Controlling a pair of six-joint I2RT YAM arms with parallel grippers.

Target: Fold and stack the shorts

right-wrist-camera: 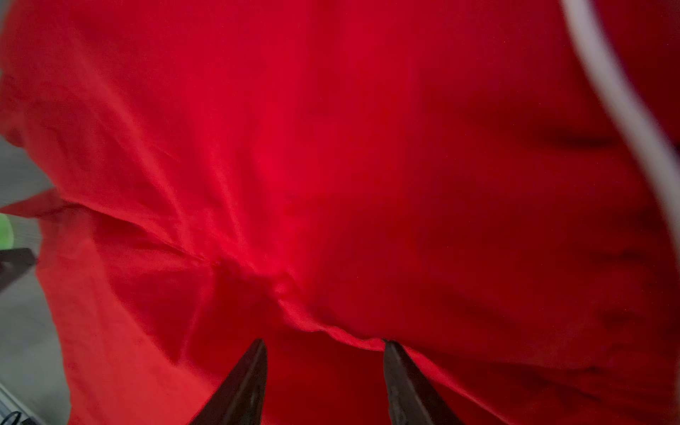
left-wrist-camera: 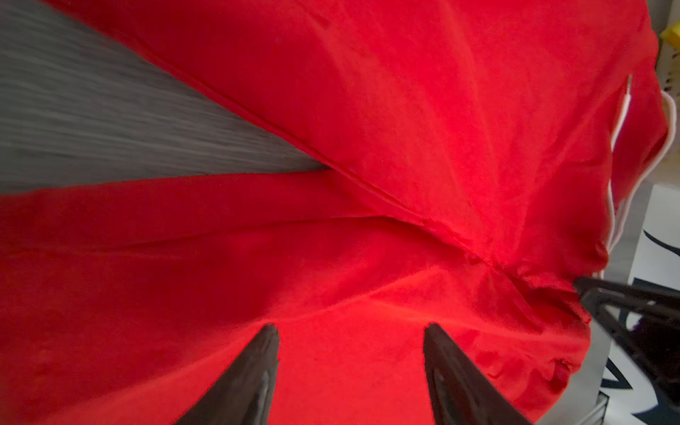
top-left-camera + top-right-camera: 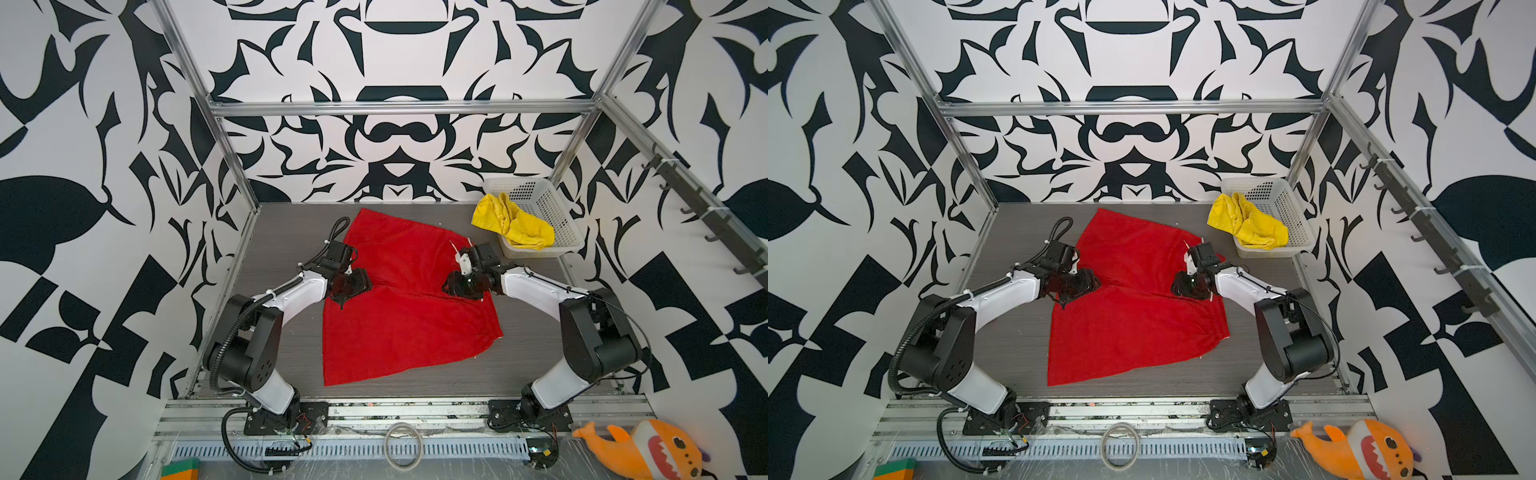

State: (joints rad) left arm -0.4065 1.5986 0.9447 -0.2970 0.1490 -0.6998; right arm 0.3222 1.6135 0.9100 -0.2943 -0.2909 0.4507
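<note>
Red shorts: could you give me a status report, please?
Left gripper and right gripper open over red shorts. Spread on table, unfolded. Yellow shorts bunched in basket. Nothing blocking.

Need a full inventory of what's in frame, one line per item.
Red shorts: 1, red, spread out mid-table.
Yellow shorts: 1, yellow, bunched in the basket, hanging over its rim.
Basket: 1, white, far right corner of the table.
Table: 1, grey, under everything.
Plush shark: 1, orange, front right, off the table.
Ring: 1, pale, front centre by the rail.
Block: 1, green and orange, front left.
Left gripper: 1, black, jaws apart over the red shorts' left edge.
Right gripper: 1, black, jaws apart over their right side.
</note>
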